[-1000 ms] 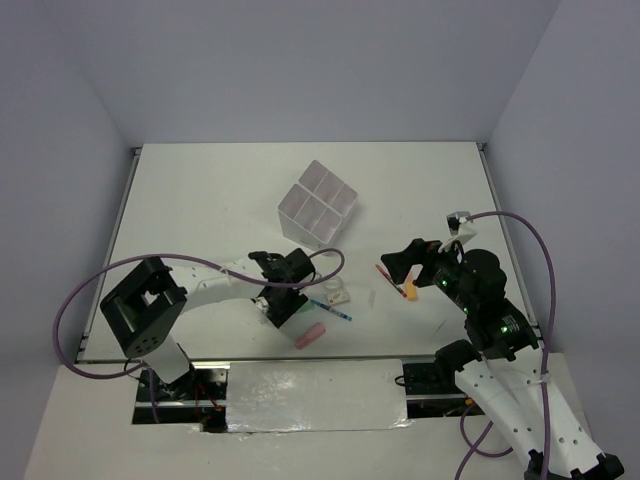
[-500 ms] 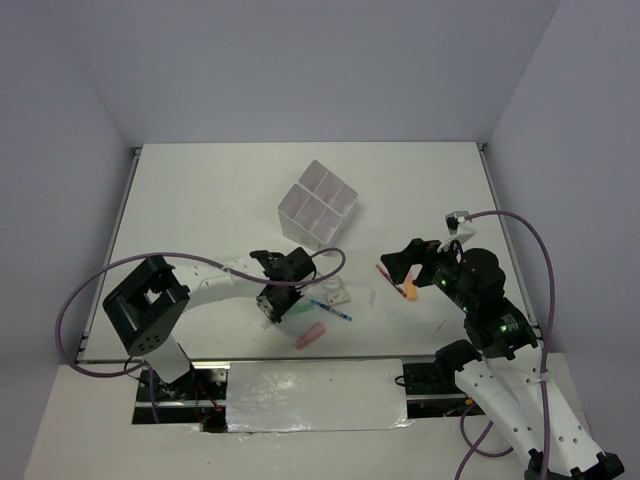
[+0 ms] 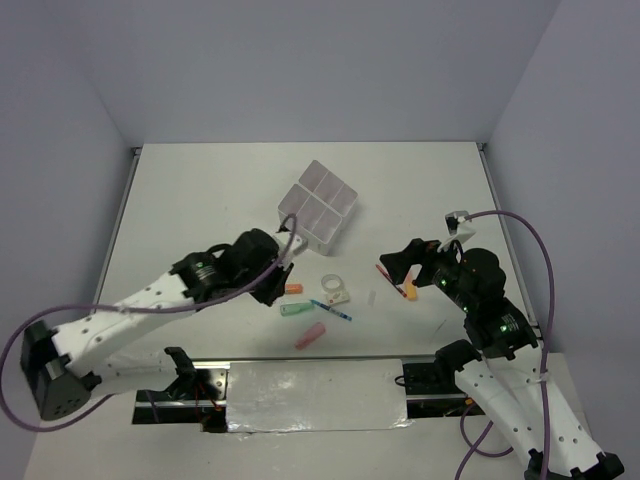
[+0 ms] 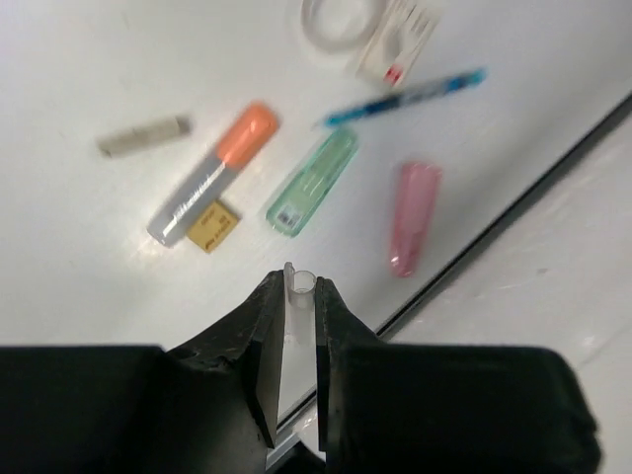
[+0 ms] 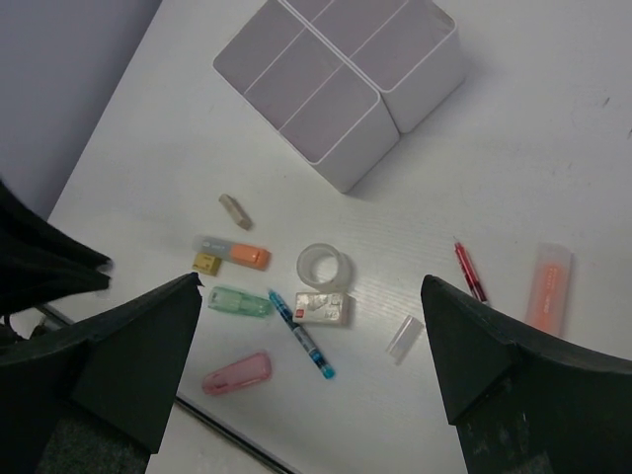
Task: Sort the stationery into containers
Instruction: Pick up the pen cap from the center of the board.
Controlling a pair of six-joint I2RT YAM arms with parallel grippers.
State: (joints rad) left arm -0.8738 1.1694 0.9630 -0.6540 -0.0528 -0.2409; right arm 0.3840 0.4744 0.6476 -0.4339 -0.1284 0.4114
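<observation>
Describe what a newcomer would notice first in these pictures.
The white six-compartment box sits mid-table, looking empty. Before it lie a blue pen, a green marker and a pink marker. The left fingers pinch a small clear tube above them.

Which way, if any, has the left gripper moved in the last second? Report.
Yes: the left gripper, shut on a clear tube, went from the green marker toward the divided box.
</observation>
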